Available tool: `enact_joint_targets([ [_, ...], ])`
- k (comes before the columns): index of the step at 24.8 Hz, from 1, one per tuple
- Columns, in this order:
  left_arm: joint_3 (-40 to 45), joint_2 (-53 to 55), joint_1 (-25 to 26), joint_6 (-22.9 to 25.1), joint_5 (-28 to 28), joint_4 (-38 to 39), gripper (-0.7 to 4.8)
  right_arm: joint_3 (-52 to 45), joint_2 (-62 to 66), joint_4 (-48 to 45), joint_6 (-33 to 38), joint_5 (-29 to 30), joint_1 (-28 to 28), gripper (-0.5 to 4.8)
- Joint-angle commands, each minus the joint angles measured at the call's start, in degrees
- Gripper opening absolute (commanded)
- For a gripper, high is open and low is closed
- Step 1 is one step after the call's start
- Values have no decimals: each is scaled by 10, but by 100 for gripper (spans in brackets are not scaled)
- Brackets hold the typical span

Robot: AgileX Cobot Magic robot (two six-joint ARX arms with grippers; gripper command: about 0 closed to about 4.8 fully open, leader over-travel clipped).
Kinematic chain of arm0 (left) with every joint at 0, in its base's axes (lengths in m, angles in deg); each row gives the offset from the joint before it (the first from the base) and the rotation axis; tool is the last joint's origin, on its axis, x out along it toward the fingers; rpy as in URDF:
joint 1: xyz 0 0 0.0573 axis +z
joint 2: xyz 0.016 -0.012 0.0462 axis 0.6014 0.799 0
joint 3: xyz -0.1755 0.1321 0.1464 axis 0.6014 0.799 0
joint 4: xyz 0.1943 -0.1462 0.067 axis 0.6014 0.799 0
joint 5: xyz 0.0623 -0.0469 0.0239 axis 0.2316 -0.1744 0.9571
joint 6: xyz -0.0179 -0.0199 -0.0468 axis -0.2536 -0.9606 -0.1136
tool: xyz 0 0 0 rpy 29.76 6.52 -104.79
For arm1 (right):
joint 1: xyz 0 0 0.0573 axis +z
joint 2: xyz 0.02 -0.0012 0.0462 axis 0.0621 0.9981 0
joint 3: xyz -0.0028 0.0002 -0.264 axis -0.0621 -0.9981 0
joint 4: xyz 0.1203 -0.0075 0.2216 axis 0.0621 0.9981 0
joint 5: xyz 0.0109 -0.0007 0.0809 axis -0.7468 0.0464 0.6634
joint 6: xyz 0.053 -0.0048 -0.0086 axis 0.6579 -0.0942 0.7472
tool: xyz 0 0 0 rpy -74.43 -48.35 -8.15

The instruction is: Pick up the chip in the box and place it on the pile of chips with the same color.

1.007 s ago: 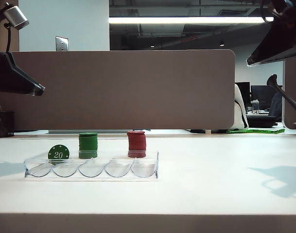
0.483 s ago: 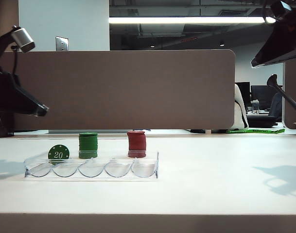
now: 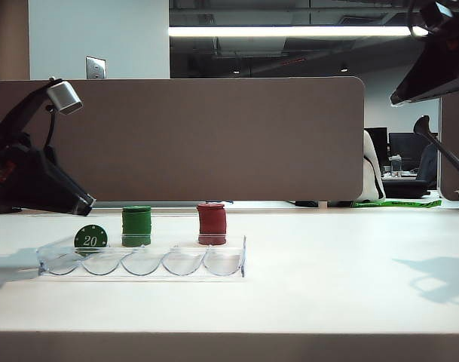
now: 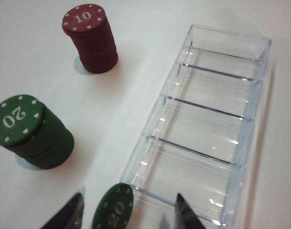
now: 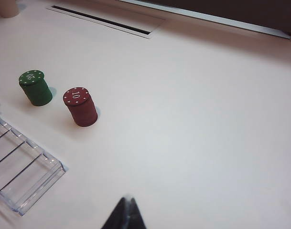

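The dark green chip [image 3: 90,238] marked "20" stands on edge in the left end groove of the clear box [image 3: 227,265]. My left gripper [image 3: 83,205] hangs just above and left of it, open. In the left wrist view the chip [image 4: 113,208] stands between the two dark fingertips [image 4: 72,213] of the left gripper [image 4: 129,195], touching neither. The green pile of chips [image 3: 136,225] stands behind the box, also seen in the left wrist view [image 4: 30,131]. My right gripper [image 5: 127,201] is shut and empty, high at the right [image 3: 399,96].
A red stack of chips [image 3: 212,224] marked "10" stands right of the green pile, behind the box. The other grooves of the box [image 4: 231,42] hold nothing. A brown partition closes the table's far side. In the right wrist view both stacks [image 5: 80,106] stand beyond the box's long far side.
My left gripper has come down and moved right, from high at the left edge to just above the chip. The right arm has stayed nearly still.
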Motion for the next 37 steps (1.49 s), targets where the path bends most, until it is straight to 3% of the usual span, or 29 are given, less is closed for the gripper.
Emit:
enact_joint_targets([
  [1, -3, 9, 0, 0, 10, -27, 247, 2, -1, -7, -1, 0, 0, -1],
  [13, -46, 41, 1, -4, 12, -17, 243, 2, -1, -7, 0, 0, 0, -1],
  [37, -48, 78, 2, 0, 23, 2, 238, 2, -1, -7, -1, -1, 0, -1],
])
